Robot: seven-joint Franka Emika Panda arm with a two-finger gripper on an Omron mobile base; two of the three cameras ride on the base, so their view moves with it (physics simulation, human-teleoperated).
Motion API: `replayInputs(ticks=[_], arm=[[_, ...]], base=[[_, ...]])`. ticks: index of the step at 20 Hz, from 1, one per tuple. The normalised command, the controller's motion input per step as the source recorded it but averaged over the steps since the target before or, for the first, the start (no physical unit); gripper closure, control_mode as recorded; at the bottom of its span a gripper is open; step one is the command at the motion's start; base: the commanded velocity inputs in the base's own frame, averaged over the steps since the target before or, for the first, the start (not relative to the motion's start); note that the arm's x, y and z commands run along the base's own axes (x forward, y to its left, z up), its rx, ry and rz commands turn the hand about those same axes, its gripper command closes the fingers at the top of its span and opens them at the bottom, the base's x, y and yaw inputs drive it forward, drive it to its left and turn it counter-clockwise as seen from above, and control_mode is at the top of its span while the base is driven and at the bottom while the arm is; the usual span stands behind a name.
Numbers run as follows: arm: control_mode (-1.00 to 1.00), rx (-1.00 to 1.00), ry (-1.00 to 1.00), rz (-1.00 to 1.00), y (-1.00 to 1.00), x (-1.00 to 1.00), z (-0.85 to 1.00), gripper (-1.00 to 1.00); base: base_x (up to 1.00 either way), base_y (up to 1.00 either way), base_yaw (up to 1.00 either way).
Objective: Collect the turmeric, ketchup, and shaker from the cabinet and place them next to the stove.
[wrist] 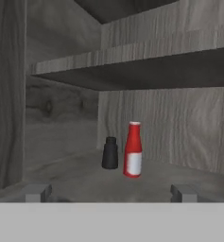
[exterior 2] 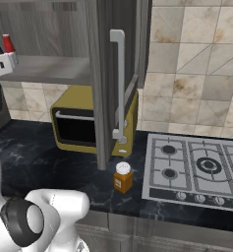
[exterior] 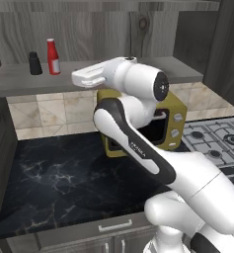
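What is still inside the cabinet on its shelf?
On the cabinet shelf stand the ketchup and, beside it, the shaker. The arm covers part of the shelf's middle.

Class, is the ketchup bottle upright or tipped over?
Upright: the ketchup stands cap-up on the cabinet shelf, beside the shaker.

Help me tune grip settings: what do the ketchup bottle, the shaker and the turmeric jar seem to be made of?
Ketchup: probably smooth plastic, uniformly red with a white label band, slight sheen. Shaker: matte black, plastic or coated metal; the look leaves it open. Turmeric: amber body that may be glass or clear plastic, with a white, likely plastic lid.
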Motion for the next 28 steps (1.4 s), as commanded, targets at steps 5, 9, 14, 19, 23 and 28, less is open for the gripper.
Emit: replayInputs(ticks=[5,9,14,19,23,28], arm=[[-1.00,0.20,0.02,0.00,-0.13,0.01,0.00,-1.00],[-1.00,0.00,0.05,0.00,-0.02,0.14,0.00,-1.00],[-1.00,0.00,0.10,0.00,-0.03,0.30,0.00,-1.00],[-1.00,-0.06,0.08,0.00,0.00,0.47,0.00,-1.00],[-1.00,-0.19,0.06,0.00,0.03,0.43,0.02,-1.00],[-1.00,-0.21,0.04,0.00,0.23,0.44,0.05,-1.00]], base=[[0.00,0.00,0.00],[0.00,0.00,0.00],[0.00,0.00,0.00],[0.00,0.00,0.00],[0.00,0.00,0.00],[0.00,0.00,0.00]])
